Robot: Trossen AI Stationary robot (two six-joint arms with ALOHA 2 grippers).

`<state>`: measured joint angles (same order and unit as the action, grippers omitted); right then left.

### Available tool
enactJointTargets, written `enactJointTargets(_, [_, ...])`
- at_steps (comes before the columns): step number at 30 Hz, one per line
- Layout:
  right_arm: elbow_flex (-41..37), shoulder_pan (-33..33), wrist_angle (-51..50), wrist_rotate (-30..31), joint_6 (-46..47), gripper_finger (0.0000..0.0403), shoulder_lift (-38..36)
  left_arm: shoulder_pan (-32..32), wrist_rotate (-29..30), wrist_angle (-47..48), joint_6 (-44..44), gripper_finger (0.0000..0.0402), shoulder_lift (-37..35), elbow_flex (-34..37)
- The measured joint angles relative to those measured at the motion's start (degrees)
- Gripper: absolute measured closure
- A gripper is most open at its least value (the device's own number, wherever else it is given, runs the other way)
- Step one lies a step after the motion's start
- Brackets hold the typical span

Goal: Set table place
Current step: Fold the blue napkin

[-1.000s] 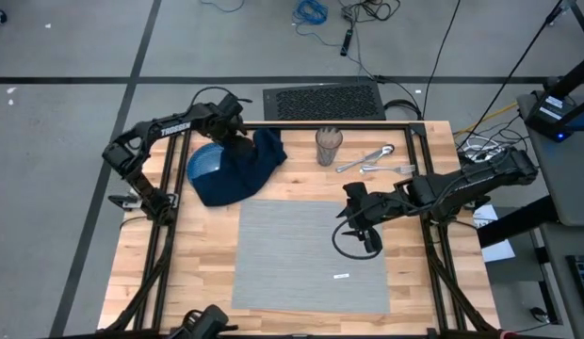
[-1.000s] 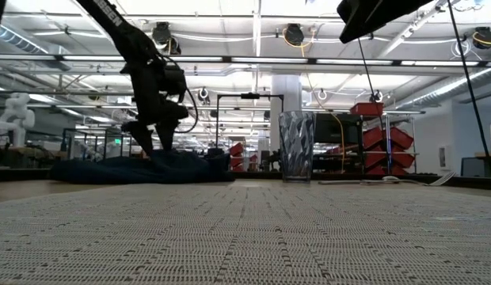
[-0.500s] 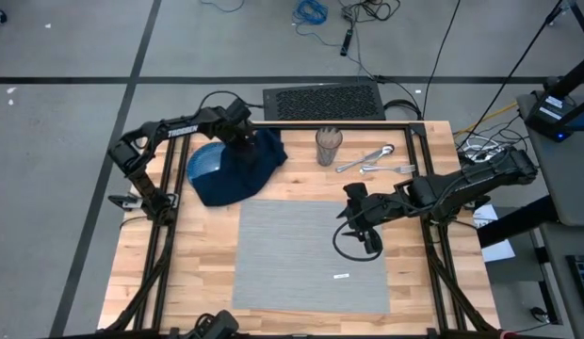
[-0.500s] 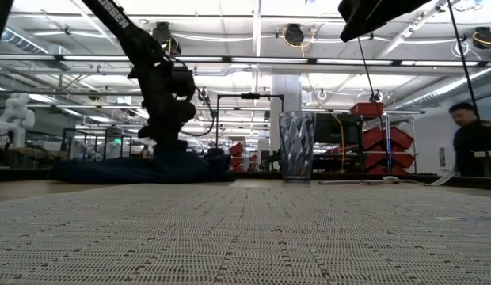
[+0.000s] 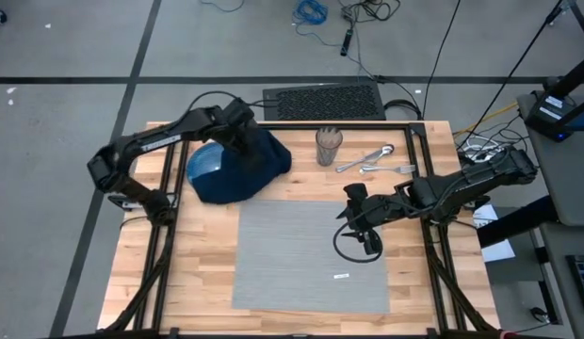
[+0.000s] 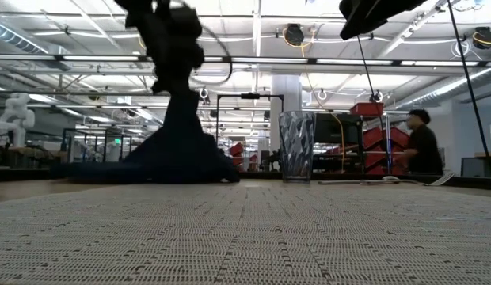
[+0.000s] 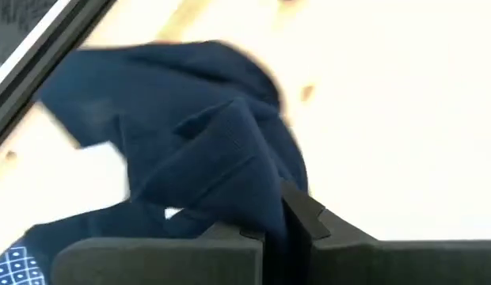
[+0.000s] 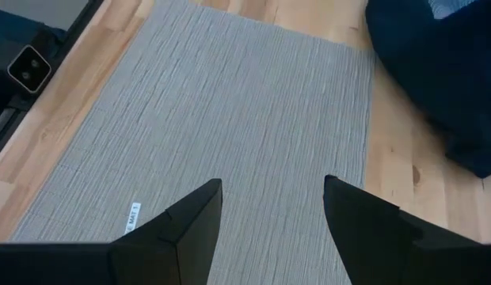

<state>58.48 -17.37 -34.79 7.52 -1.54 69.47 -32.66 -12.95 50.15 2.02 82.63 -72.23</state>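
Observation:
A navy cloth napkin [image 5: 245, 168] lies bunched at the table's far left, draped over part of a round blue plate [image 5: 203, 162]. My left gripper [image 5: 238, 132] is shut on it from above. In the low view the napkin [image 6: 178, 138] rises in a peak to that gripper [image 6: 176, 79]. The grey placemat [image 5: 311, 254] lies flat in the table's middle. My right gripper [image 5: 367, 235] hangs open above the placemat's right part, nothing between its fingers [image 8: 190, 214]. My left gripper pinches a raised fold of the napkin [image 7: 261, 194] between its two fingers [image 7: 305, 218]; how many layers cannot be told. The fingers come from above, slanting down. The cloth hangs in a tent below them, and its lower edges [image 6: 111, 170] rest on the plate and the table.
A clear ribbed glass [image 5: 329, 146] stands at the far edge, with metal cutlery [image 5: 372, 160] to its right. A black cable loop [image 5: 348, 247] hangs over the placemat by my right gripper. A small white label [image 5: 341, 276] lies on the placemat. A person works beyond the table.
My left gripper has shut on the napkin, then risen and gone a little toward the table's right edge. The napkin's middle has been drawn up into a peak, while its lower edges have stayed on the plate and table.

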Motion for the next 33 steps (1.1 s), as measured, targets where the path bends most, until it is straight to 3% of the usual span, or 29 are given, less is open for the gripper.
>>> enactJointTargets(10, [0.0,-1.2,6.6,0.0,-3.6,0.0197,7.5,21.3,0.1,5.9,6.5,0.0401,-3.6,-7.9])
enactJointTargets(18, [0.0,-0.9,10.7,0.3,-6.9,0.0197,18.0,38.8,7.5,9.2,12.7,0.0401,0.0,-7.9])
enactJointTargets(28, [0.0,5.3,18.8,3.0,-9.6,0.0197,25.3,45.2,16.2,11.9,17.2,0.0401,3.1,-7.9])
enactJointTargets(33, [0.0,7.9,21.2,-4.3,-7.3,0.0197,28.2,45.7,18.3,11.8,18.6,0.0401,4.0,-7.9])
